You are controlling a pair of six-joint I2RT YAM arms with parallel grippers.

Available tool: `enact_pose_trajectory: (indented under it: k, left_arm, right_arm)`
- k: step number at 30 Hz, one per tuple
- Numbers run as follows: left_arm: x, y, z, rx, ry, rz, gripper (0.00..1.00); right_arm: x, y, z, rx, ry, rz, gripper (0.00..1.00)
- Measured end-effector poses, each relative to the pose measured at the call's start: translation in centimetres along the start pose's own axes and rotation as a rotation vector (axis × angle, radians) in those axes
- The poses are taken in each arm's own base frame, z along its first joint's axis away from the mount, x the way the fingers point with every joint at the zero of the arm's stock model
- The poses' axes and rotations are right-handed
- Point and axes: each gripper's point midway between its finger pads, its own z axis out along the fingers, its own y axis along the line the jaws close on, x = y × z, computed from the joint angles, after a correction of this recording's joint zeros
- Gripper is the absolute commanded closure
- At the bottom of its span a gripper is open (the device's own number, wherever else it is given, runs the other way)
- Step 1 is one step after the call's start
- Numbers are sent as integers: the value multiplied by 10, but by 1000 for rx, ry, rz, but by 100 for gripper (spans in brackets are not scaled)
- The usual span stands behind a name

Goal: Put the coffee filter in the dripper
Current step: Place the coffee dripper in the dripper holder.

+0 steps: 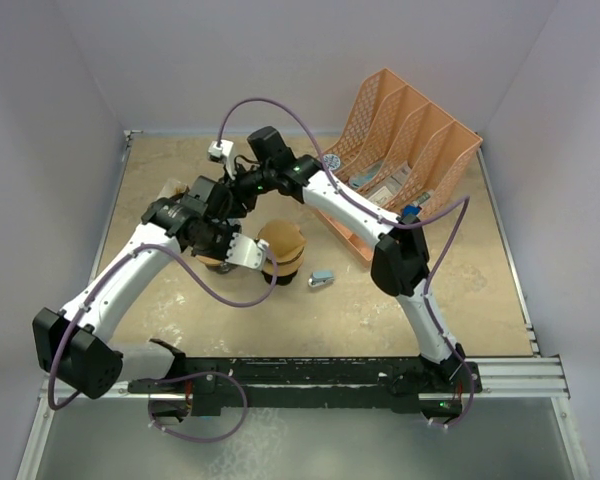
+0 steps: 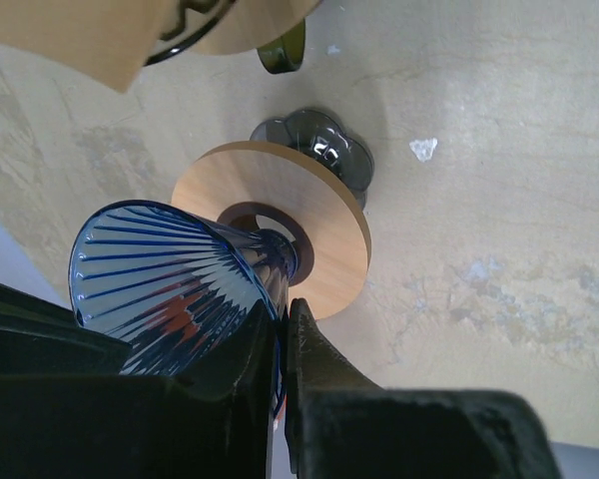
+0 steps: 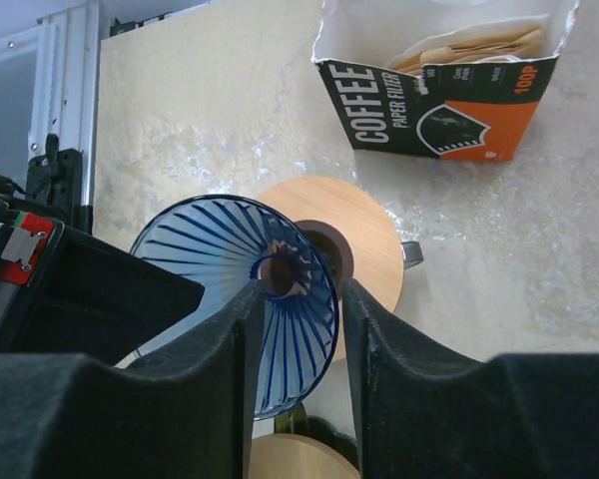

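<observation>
The dripper (image 2: 160,289) is a blue ribbed glass cone over a separate round wooden collar (image 2: 319,239), tilted on its side above the table. My left gripper (image 2: 285,317) is shut on the cone's rim, one finger inside and one outside. My right gripper (image 3: 301,309) is open, its fingers straddling the opposite part of the rim (image 3: 319,299) with a gap on the left side. Brown coffee filters (image 3: 479,45) lie inside an open box labelled "COFFEE PAPER FILTER" (image 3: 434,105), on the table beyond the dripper. No filter is in either gripper.
A second wooden-topped dark glass piece (image 1: 283,245) stands just right of the two grippers. A small grey-blue object (image 1: 322,279) lies near it. An orange file rack (image 1: 405,160) lies at the back right. White walls enclose the table.
</observation>
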Motion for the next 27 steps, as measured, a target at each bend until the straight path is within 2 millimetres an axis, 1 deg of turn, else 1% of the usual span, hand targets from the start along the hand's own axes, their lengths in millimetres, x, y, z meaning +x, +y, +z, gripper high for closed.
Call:
enact_pose_trajectory:
  k: [4,8,16,27]
  left_arm:
    - [-2,5,0,-30,-46,-66,100]
    - [2,8,-1,-71,-87,-134,100]
    - [8,-1,8,-93,-124,-224,100]
    - [14,3,15,-143,-130,-259,100]
  right_arm:
    - [-6,-5,-5,11,-13,-6,52]
    - [-12,-12,-13,26,-29,-11,49]
    - [-24,-21,-26,50,-56,-22,49]
    - [-26,-20,-27,42,-62,-26,48]
